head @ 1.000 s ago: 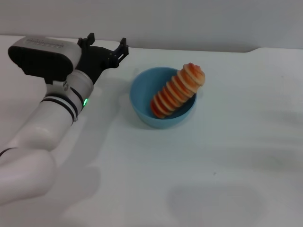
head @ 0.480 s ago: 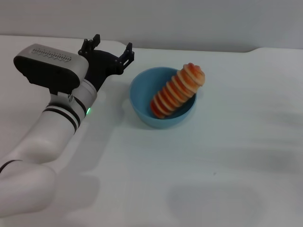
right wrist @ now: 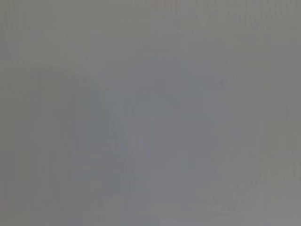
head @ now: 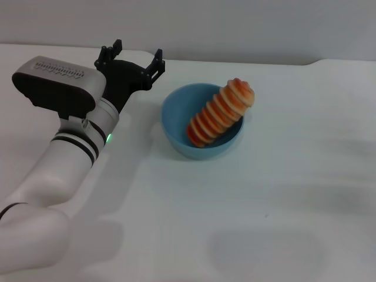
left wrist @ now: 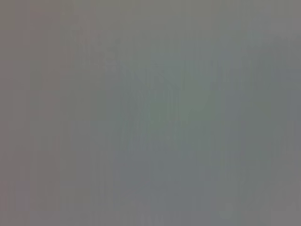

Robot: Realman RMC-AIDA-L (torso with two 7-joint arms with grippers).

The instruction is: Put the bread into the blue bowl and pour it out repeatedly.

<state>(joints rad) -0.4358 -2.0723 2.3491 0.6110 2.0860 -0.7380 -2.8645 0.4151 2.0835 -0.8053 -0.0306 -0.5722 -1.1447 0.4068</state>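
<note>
Leaning in the blue bowl [head: 202,126], the bread [head: 220,113] overhangs the far rim. Left gripper [head: 130,57], fingers spread and empty, hovers just beside the bowl. Risk: a clumsy rim grasp could tip the bread onto the tabletop [head: 264,205] prematurely. Right gripper unseen.

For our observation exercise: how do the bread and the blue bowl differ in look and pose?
The bread is long, ridged and orange-tan; the blue bowl is round, smooth and light blue. The bread leans tilted, one end past the rim; the bowl sits upright on the table. No gripper holds either.
</note>
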